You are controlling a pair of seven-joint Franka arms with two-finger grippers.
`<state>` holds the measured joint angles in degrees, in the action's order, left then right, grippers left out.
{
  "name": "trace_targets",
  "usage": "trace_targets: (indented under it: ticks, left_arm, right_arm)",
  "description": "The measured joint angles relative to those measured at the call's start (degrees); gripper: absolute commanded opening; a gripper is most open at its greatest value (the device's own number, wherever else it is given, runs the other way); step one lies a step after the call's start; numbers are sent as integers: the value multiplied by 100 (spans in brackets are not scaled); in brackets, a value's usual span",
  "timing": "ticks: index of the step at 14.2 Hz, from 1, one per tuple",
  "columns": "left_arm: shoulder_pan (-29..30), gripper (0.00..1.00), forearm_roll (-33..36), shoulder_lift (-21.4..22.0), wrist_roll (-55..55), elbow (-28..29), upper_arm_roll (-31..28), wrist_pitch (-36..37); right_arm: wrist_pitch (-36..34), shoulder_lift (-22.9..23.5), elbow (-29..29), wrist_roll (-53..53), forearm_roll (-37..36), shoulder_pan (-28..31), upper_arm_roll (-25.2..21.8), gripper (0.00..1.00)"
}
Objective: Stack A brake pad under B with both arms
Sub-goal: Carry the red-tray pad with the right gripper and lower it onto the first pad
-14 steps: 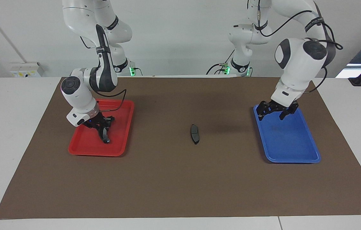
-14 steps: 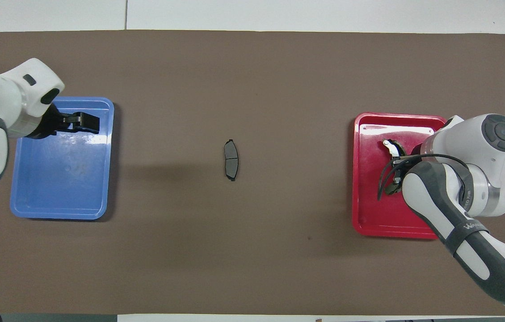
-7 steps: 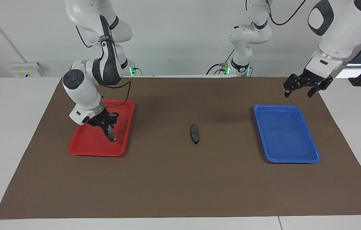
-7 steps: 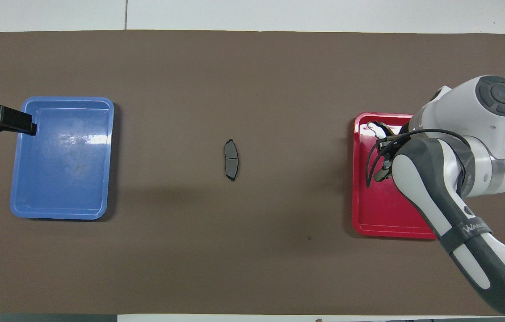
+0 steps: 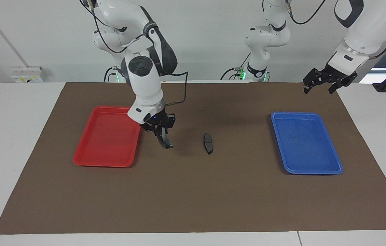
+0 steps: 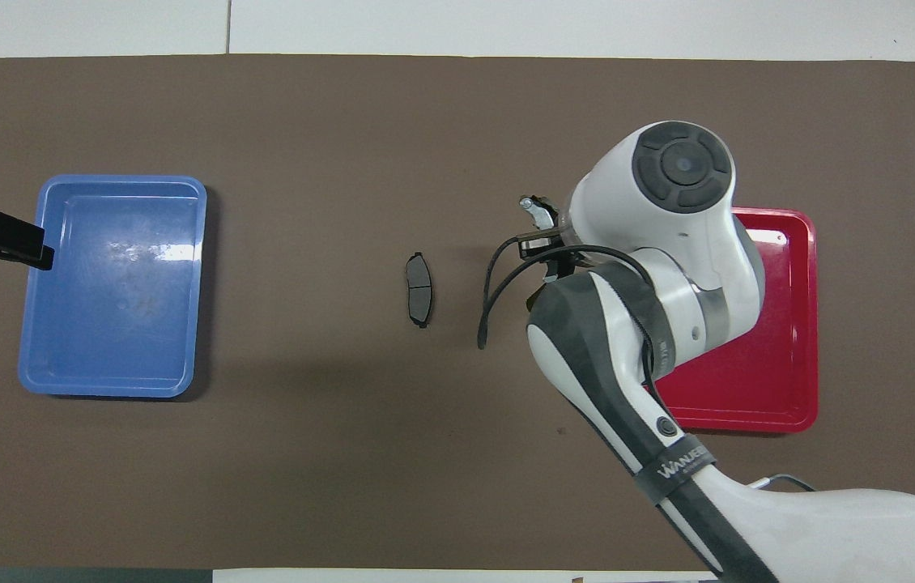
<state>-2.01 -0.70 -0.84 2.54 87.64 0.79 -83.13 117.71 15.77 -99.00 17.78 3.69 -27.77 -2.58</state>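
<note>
The A brake pad [image 5: 208, 142], short and dark grey with a groove across its middle, lies on the brown mat [image 5: 193, 191] at the table's centre, also seen from overhead [image 6: 419, 289]. B [image 5: 165, 140], the curved black pad, hangs end down from my right gripper [image 5: 160, 131], which is shut on it over the mat between the red tray and A. From overhead only B's pale end [image 6: 537, 210] shows past the right arm. My left gripper [image 5: 318, 89] stands open and empty in the air above the mat's edge, at the blue tray's outer long side.
A red tray [image 5: 104, 153] lies empty toward the right arm's end of the table. A blue tray [image 5: 312, 160] lies empty toward the left arm's end. The brown mat covers most of the white table.
My right gripper lifted B out of the red tray and carried it over the mat toward A. The left gripper rose out of the blue tray and moved out toward the left arm's end of the table.
</note>
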Motion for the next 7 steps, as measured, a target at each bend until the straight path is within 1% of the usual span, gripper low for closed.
trace_targets:
  ticks: [2, 4, 6, 7]
  left_arm:
    - [0, 100, 0, -1, 8, 3, 1, 2]
    - [0, 100, 0, -1, 11, 3, 5, 2]
    - [0, 100, 0, -1, 11, 3, 8, -1]
    - [0, 100, 0, -1, 12, 2, 10, -17]
  right_arm:
    - [-2, 484, 471, 257, 45, -310, 6, 0]
    - [4, 1020, 874, 470, 265, -521, 39, 0]
    - [19, 1402, 1115, 749, 319, -638, 120, 0]
    - [29, 1498, 1183, 835, 325, -663, 200, 0]
